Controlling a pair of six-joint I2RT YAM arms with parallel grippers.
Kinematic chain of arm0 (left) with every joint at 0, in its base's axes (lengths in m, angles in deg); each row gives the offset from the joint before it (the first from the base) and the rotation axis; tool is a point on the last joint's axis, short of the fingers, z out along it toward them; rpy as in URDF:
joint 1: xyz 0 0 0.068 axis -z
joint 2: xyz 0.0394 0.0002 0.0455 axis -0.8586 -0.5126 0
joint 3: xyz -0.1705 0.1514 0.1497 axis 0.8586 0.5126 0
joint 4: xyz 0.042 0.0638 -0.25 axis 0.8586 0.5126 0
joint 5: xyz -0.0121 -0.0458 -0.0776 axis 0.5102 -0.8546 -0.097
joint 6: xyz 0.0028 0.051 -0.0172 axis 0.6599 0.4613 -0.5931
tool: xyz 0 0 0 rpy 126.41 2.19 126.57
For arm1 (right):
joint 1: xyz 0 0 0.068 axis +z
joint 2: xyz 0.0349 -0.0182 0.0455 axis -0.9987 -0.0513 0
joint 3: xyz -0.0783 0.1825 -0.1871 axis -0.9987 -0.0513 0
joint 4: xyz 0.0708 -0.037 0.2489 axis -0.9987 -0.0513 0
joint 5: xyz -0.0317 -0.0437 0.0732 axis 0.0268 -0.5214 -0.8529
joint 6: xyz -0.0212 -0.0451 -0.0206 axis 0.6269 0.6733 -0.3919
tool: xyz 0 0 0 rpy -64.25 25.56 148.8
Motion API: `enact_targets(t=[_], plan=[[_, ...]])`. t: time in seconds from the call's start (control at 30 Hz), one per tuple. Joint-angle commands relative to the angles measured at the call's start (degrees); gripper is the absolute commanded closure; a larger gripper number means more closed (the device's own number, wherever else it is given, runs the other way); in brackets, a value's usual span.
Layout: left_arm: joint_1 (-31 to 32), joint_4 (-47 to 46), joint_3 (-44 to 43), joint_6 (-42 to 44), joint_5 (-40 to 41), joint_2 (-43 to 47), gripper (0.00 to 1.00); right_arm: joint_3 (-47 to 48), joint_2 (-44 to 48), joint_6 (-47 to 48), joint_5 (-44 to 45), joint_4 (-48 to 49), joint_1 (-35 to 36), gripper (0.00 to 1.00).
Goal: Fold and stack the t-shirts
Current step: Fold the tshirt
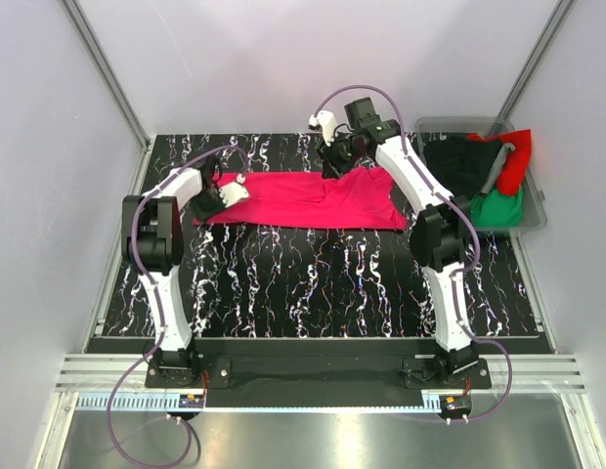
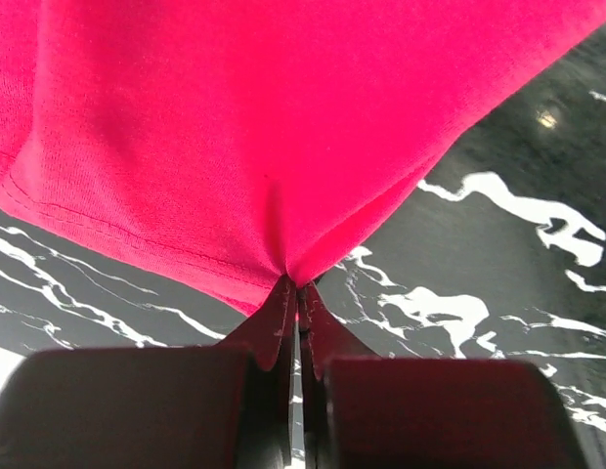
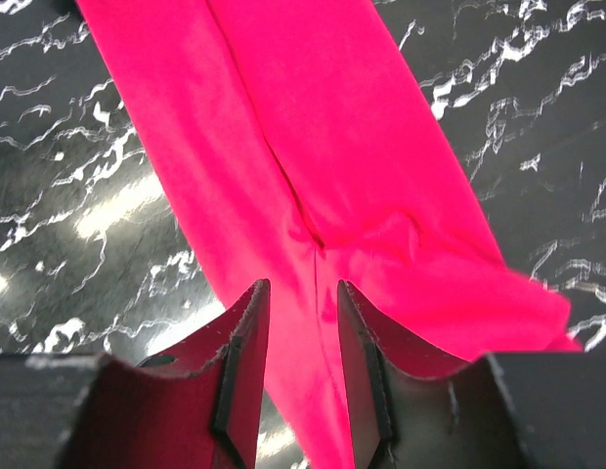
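A crimson-pink t-shirt (image 1: 293,200) lies as a long folded strip across the far part of the black marbled table (image 1: 313,283). My left gripper (image 1: 228,195) is at the strip's left end. In the left wrist view the gripper (image 2: 298,283) is shut on a pinch of the pink cloth (image 2: 283,117), near a hemmed edge. My right gripper (image 1: 332,166) is over the strip's far edge near its middle. In the right wrist view the gripper (image 3: 301,285) is open, and the pink cloth (image 3: 332,127), creased lengthwise, runs under and between its jaws.
A grey plastic bin (image 1: 538,210) stands at the far right of the table. It holds a black tee (image 1: 459,166), a red tee (image 1: 518,156) draped over its rim and a green tee (image 1: 498,207). White walls close in the table's sides and back.
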Motion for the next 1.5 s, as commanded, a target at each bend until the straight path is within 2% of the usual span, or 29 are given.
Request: enact_targets(t=[0.0,0.27,0.43,0.53,0.73,0.9,1.17,1.27,1.47], plan=[[0.1,4.8,5.3,0.4,-1.4,6.6,1.0,-4.0,8.4,-0.1,2.4,0.3,-0.4,0.59],[6.5,14.3,25.7,-0.5,-5.0,25.9,1.0,-22.1,17.1,-9.3,3.0,0.2,-2.6,0.59],[13.6,21.8,29.8,-5.6,-12.1,34.2,1.0,-22.3,14.2,-12.5,2.4,-0.4,-3.8,0.59],[18.5,23.7,31.1,-9.2,-15.2,36.1,1.0,-20.4,10.6,-13.9,2.9,-0.2,-3.9,0.6],[27.7,26.8,29.2,-17.9,-21.3,34.3,0.98,-15.3,2.9,-15.5,5.3,1.0,-4.2,0.6],[35.2,26.6,27.6,-22.9,-25.7,33.0,0.98,-7.5,-5.4,-17.4,8.0,1.1,-4.7,0.59],[42.1,25.5,23.5,-23.5,-27.9,29.3,0.97,4.1,-15.4,-19.8,13.3,1.6,-4.3,0.59],[44.8,25.4,18.0,-24.2,-29.3,25.8,0.97,7.9,-18.3,-19.8,16.1,2.7,-3.2,0.57],[49.1,23.2,10.0,-26.6,-29.0,16.7,0.96,18.0,-25.5,-20.2,15.1,3.9,-2.0,0.54]])
